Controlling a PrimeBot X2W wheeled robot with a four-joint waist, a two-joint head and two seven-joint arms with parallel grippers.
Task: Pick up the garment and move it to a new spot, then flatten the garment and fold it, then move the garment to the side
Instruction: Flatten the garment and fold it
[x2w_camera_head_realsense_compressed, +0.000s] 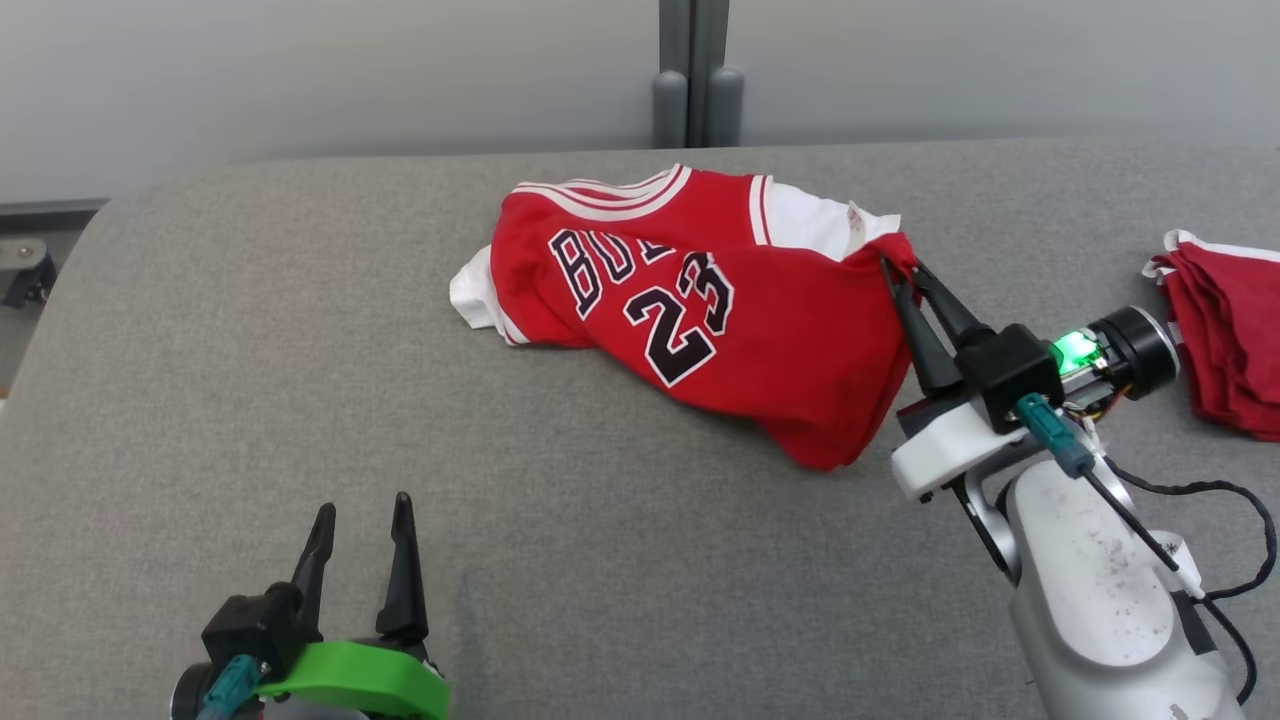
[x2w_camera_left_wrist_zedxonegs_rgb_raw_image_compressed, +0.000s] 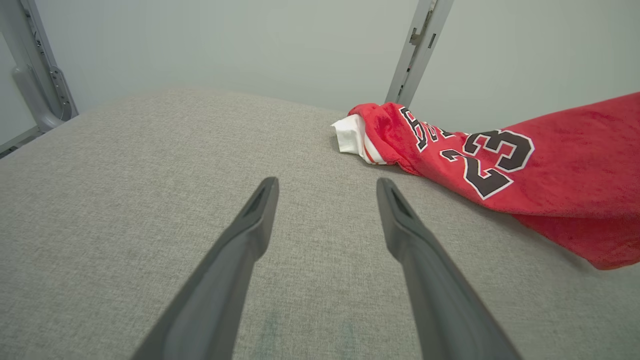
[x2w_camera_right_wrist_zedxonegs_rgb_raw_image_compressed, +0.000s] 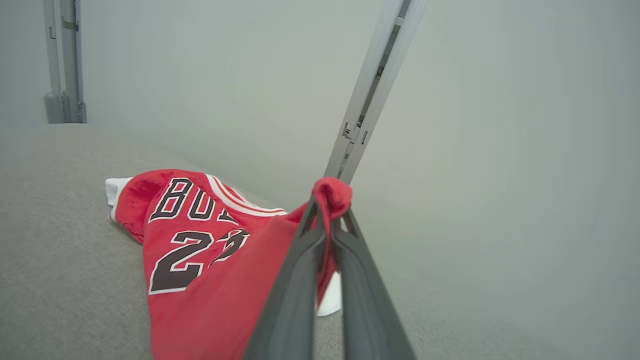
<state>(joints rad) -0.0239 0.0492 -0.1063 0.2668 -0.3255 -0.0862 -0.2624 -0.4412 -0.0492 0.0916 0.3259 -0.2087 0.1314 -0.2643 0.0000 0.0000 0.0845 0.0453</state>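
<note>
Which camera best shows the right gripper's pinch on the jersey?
The right wrist view: the right gripper is shut on a bunched red fold of the jersey, seen close up. The head view shows that pinch from above, smaller. The left wrist view shows the jersey's numbered front.

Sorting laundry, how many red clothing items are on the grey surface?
2: a red number 23 jersey mid-surface, pinched by the right gripper, and a folded red piece at the right edge, partly cut off.
</note>
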